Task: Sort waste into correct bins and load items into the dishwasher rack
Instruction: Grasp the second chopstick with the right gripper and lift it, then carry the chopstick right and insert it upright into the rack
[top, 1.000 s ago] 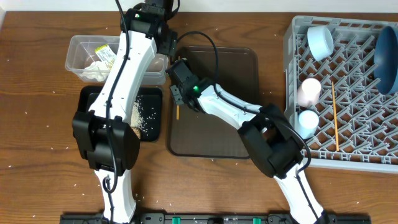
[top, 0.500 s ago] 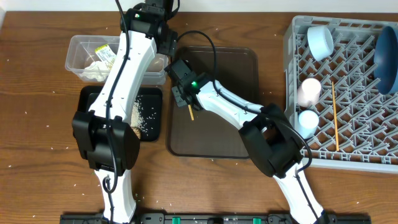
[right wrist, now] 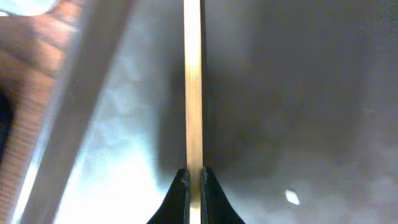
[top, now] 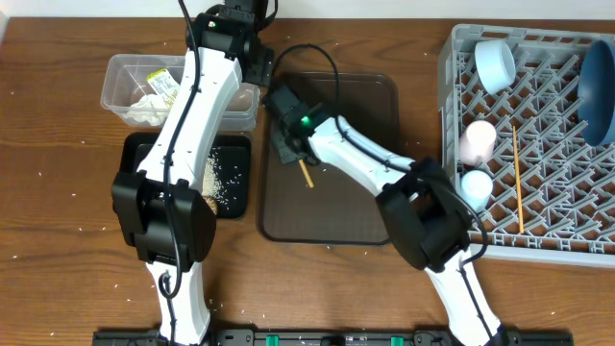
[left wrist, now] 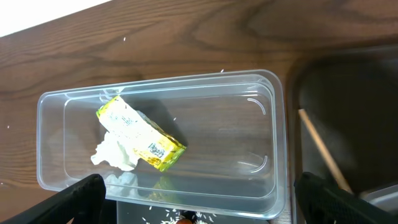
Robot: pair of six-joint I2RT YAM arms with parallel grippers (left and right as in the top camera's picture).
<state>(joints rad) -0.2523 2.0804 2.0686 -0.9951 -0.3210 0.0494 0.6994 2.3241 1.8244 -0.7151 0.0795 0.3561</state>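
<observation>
Since a sec ago the chopstick (top: 307, 176) has swung: it lay straight along the 9 o'clock edge of the brown serving tray (top: 356, 202), now it slants out to 5 o'clock from the R gripper (top: 294, 156), which has closed on it. Overhead: the L gripper (top: 252, 69) hangs over the clear tub (top: 113, 75) at 10 o'clock. The black tray (top: 240, 144) w/ rice sits below that. The rack (top: 452, 144) is at 3 o'clock, well apart from the held stick, already w/ a second chopstick (top: 517, 178), pink cup (top: 477, 141), light-blue cup (top: 475, 185), bowl (top: 497, 62) and blue dish (top: 596, 86). L wrist: fingers spread wide, nothing btwn them. The yellow-green wrapper (left wrist: 140, 134) and tissue (left wrist: 115, 152) lie in the tub beneath. R wrist: the jaws pinch the stick tight, and it runs straight to 12 o'clock over the tray floor. How much sticks out behind, can't tell. Step in hand, I'd say: carry the stick to the rack. To do it well: keep the pinch firm as it's thin and may pivot, lift clear of the tray lip and rack wall, then lay it flat across the lattice beside its pair so it doesn't slip thru a gap.
</observation>
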